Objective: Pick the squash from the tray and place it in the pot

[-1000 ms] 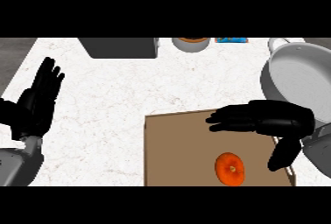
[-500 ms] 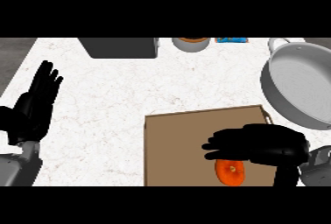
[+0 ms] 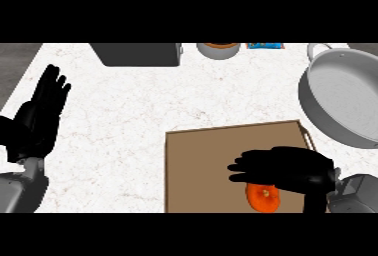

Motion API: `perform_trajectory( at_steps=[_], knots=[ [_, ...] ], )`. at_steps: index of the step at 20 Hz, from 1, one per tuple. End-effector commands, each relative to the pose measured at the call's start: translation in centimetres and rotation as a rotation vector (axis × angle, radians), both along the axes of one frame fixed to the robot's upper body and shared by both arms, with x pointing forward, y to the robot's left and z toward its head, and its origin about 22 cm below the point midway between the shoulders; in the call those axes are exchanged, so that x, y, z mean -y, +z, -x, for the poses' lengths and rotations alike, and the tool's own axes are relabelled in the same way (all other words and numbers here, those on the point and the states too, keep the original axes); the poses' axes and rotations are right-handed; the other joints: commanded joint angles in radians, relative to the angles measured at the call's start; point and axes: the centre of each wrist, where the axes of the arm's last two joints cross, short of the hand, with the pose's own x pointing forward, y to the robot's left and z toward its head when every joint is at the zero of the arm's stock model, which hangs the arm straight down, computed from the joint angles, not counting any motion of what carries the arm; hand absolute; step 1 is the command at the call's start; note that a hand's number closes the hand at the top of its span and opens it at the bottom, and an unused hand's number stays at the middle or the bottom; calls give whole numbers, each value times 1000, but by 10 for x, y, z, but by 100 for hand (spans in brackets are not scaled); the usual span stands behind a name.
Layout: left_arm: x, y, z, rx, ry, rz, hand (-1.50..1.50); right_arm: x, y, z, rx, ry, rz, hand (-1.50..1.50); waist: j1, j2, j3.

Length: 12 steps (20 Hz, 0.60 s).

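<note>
My right hand (image 3: 289, 169) is over the near half of the tray (image 3: 199, 160), palm down, fingers spread and only a little bent, gripping nothing. The squash (image 3: 263, 198) lies on the tray right under that hand; its far part is hidden by my palm, the near part shows below the fingers. I can't tell if the hand touches it. The squash is round, flattish, bright orange with a small darker dimple in the middle. The tray is a flat brown board, matte, rectangular, with a thin raised edge. The pot (image 3: 345, 97) sits beyond the tray's far right corner, well apart from the squash: grey metal, round, shallow, smooth inside, a loop handle at its far rim. The counter (image 3: 133, 110) under the tray is white, marbled stone. My left hand (image 3: 38, 112) rests well left of the tray, open, fingers straight and up.
</note>
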Motion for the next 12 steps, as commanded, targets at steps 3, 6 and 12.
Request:
perform_trajectory(
  at_steps=[3, 6, 12],
  knots=[
    [-2, -1, 9, -6, -10, 9, 0, 7, -14, -19, -24, 7, 13, -150, 4, 1, 0],
    [8, -9, -9, -2, -13, -21, 0, -7, -20, -9, -7, 19, -1, -150, -2, 1, 0],
    [3, 18, -10, 5, -9, 21, 0, -2, -64, -7, 11, -3, 52, -150, 0, 2, 0]
  ],
)
